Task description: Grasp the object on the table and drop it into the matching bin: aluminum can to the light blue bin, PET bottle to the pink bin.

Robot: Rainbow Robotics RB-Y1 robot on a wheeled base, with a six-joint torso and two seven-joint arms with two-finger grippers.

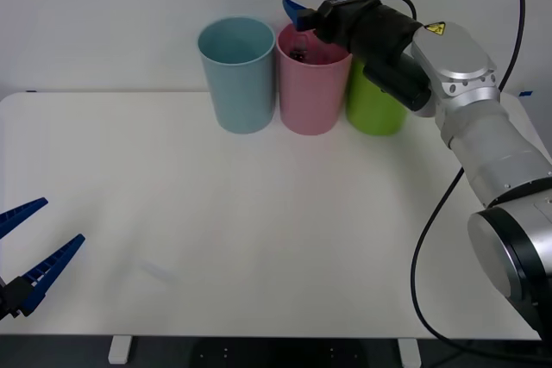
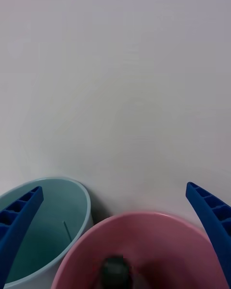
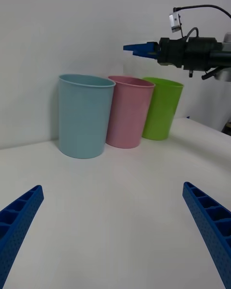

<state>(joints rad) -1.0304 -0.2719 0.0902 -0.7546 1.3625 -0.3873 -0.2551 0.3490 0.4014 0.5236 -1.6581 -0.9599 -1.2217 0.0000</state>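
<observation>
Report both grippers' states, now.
Left gripper: open, empty, well above the table.
Right gripper: open, empty, above the pink bin; PET bottle inside.

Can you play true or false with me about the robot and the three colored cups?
1. The right gripper is above the pink bin. True.
2. The PET bottle is lying on the table. False: its black cap shows inside the pink bin.
3. The right gripper is squeezed shut. False: its blue fingers are spread wide apart and hold nothing.
4. The light blue bin stands at the left end of the row, beside the pink one. True.
5. The left gripper is reaching into the lime green bin. False: it hangs open at the table's near left edge, far from the bins.
</observation>
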